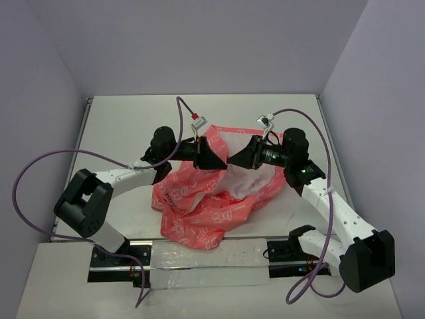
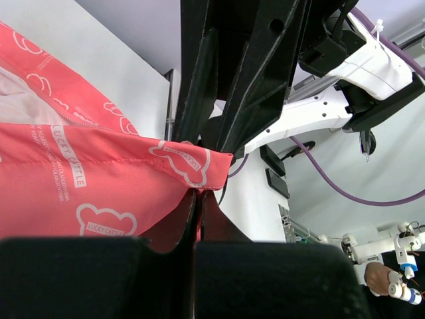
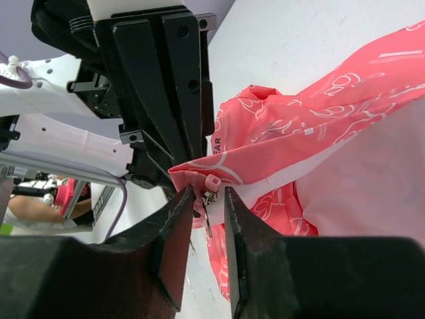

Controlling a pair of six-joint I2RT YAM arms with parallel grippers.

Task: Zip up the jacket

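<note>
On the jacket [image 2: 40, 206], white "LUCKY CATTLE" lettering [image 2: 68, 159]

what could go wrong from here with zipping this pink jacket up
1. The right tool straddles the small pink-and-metal zipper pull with jaws not yet clamped; closing off-centre might pinch only fabric or knock the pull aside.
2. The left tool pinches just a corner of the coral-pink printed fabric jacket; tugging could slip it free.
</note>
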